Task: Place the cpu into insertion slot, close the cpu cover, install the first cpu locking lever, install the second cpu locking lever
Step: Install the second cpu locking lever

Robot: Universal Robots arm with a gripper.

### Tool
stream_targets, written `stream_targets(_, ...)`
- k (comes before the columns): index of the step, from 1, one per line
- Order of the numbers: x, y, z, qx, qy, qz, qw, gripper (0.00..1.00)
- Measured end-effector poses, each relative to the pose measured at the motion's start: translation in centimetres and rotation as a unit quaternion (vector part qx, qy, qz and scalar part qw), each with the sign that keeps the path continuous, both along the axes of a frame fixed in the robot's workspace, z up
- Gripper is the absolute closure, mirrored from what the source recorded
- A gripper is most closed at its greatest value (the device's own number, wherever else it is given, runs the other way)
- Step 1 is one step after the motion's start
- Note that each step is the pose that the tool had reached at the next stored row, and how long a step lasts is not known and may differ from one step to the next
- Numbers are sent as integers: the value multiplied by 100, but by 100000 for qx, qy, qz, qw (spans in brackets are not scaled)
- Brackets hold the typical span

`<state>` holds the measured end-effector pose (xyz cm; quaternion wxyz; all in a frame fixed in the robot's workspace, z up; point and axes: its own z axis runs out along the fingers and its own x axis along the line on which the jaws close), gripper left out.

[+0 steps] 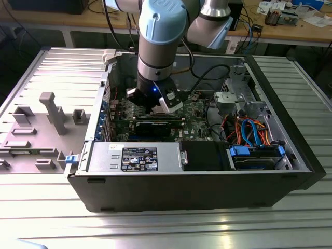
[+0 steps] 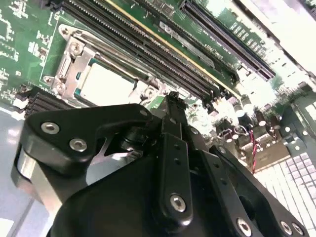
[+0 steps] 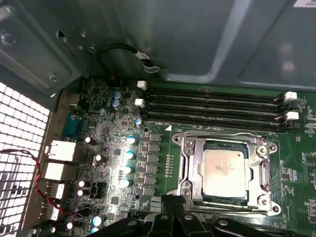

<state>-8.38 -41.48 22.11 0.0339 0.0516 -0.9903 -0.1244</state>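
The cpu (image 3: 224, 170) lies flat in the insertion slot on the green board, its silver top showing in both wrist views (image 2: 106, 84). The slot's pin field is hidden under it. The silver cpu cover (image 3: 190, 163) lies down around the chip (image 2: 74, 64), and thin lever rods run along the socket's sides. My gripper (image 3: 173, 200) hovers just beside the socket, shut with nothing in it, tip (image 2: 173, 98) close to the socket's edge. In the exterior view the gripper (image 1: 155, 104) hangs inside the open computer case over the board.
Long memory slots (image 3: 212, 106) run beside the socket. A black expansion card (image 1: 155, 124), the power-supply box (image 1: 135, 155) and a drive bay with orange and blue cables (image 1: 254, 135) crowd the case. Grey fixtures (image 1: 52, 111) stand at the exterior view's left.
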Motion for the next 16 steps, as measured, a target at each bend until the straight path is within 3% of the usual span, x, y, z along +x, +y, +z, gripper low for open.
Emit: stream_targets(16, 0, 0, 2, -5, -1, 1, 100000, 89)
